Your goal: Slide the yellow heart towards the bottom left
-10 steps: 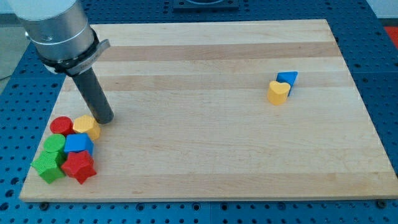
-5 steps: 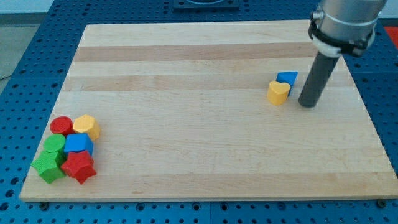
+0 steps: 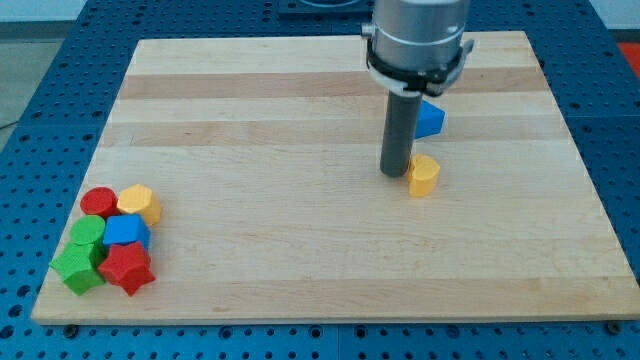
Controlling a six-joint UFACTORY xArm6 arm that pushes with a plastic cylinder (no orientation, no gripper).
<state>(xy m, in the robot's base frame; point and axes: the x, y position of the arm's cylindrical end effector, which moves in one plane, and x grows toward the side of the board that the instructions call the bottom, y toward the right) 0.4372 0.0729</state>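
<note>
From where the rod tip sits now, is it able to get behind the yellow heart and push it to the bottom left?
Probably not yet. My tip sits on the yellow heart's left; it must circle to its upper right, near the blue block.

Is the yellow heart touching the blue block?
No, the yellow heart sits apart from the blue block, with bare board between them and my tip beside the heart.

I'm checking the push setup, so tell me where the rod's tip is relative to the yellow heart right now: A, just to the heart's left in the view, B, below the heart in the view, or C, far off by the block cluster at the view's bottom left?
A: my tip sits right against the view's left side of the yellow heart, with the blue block above them.
</note>
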